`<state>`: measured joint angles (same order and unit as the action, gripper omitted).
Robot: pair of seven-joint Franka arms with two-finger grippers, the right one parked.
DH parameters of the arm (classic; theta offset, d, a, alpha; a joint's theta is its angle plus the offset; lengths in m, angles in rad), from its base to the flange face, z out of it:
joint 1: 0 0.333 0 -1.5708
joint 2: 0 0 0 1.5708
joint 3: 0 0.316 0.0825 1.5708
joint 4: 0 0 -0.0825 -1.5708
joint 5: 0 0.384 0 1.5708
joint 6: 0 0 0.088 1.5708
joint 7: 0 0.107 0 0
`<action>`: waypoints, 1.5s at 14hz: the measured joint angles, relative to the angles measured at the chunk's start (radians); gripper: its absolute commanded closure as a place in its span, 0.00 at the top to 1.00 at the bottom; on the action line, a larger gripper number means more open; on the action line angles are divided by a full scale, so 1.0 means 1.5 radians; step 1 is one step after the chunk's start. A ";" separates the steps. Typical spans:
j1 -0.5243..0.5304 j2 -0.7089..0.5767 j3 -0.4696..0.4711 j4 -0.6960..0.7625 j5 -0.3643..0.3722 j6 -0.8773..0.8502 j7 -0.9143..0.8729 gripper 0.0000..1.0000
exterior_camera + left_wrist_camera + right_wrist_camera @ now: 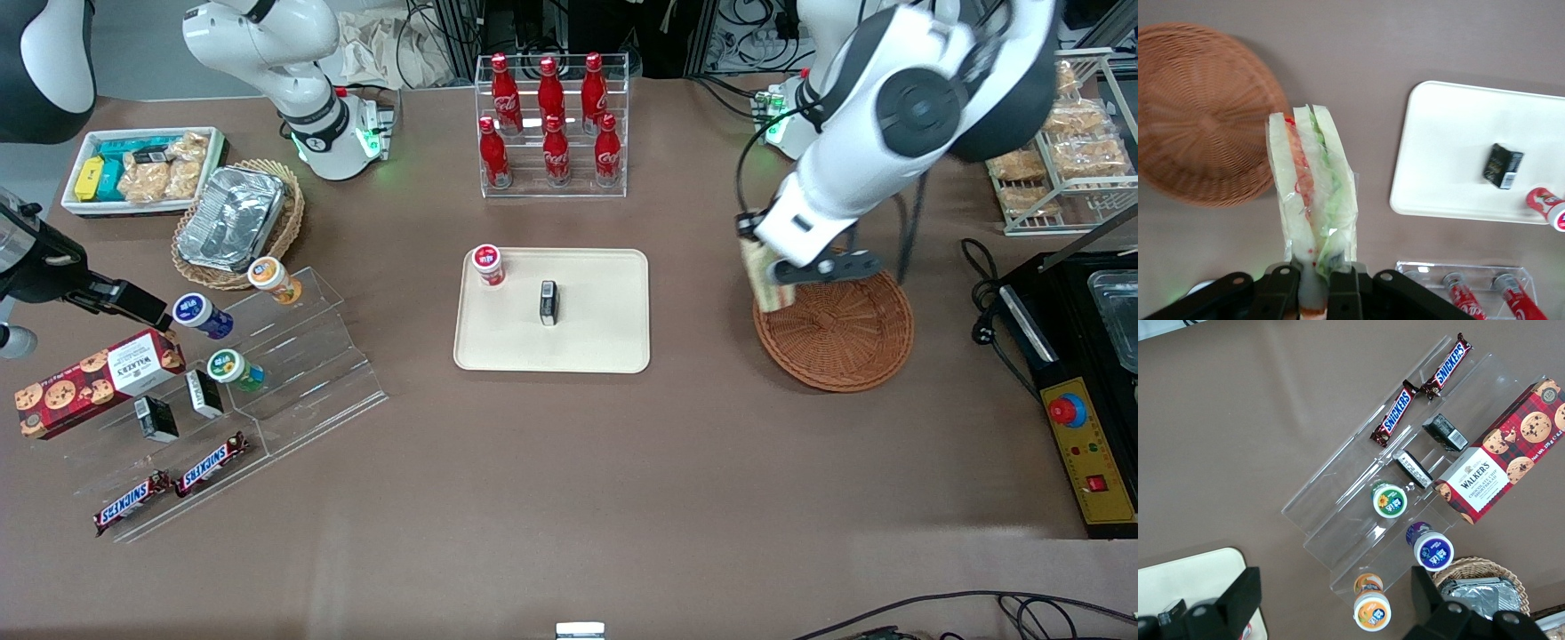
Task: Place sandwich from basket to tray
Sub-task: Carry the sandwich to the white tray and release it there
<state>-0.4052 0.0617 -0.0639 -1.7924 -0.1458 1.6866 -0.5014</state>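
Front view: the working arm reaches over the edge of the round woven basket [836, 329] that faces the tray [613, 338], and its tool [772, 267] is mostly hidden under the white wrist housing. The sandwich [768, 280] hangs from the tool, lifted clear of the basket floor, over the basket rim. The tray lies flat near the middle of the table [569, 498], well apart from the basket. On the tray stand a red-capped cup [487, 264], close to the corner nearest the bottle rack [551, 124], and a small black box [548, 302] near the tray's centre. The clear rack holds red bottles and sits farther from the camera than the tray.

Left wrist view: the tool [1315, 283] is pinching the sandwich [1313, 200] by one narrow end, a black finger [1279, 290] pressed against each bread face. The sandwich is wrapped in clear film; its cut edge faces the camera, showing white bread outside, an orange-red layer and a green layer inside. Below it lies bare table [1365, 60], between the basket [1201, 113] and the tray [1445, 153]. The black box [1503, 166] and the red-capped cup [1546, 205] rest on the tray, and the bottle rack [1471, 287] shows just beside it
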 measured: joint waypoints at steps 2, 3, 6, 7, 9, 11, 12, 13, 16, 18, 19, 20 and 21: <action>-0.018 0.035 -0.020 -0.011 -0.004 0.062 -0.007 0.00; -0.032 0.047 -0.024 -0.023 -0.005 0.097 -0.019 0.00; -0.066 0.076 -0.033 -0.054 -0.015 0.181 -0.038 0.00; -0.079 0.086 -0.033 -0.059 -0.017 0.211 -0.044 0.00; -0.117 0.112 -0.034 -0.067 -0.017 0.280 -0.081 0.00; -0.146 0.140 -0.035 -0.069 -0.017 0.324 -0.117 0.00; -0.150 0.152 -0.035 -0.070 -0.017 0.329 -0.123 0.00; -0.151 0.163 -0.034 -0.070 -0.017 0.335 -0.123 0.00; -0.154 0.193 -0.034 -0.073 -0.017 0.366 -0.123 0.00; -0.158 0.211 -0.034 -0.075 -0.017 0.379 -0.123 0.00; -0.159 0.219 -0.034 -0.077 -0.017 0.382 -0.123 0.00; -0.159 0.225 -0.034 -0.081 -0.017 0.391 -0.123 0.00; -0.160 0.228 -0.034 -0.091 -0.017 0.407 -0.123 0.00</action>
<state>-0.6448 0.4038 -0.1155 -1.9286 -0.1709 2.2976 -0.6856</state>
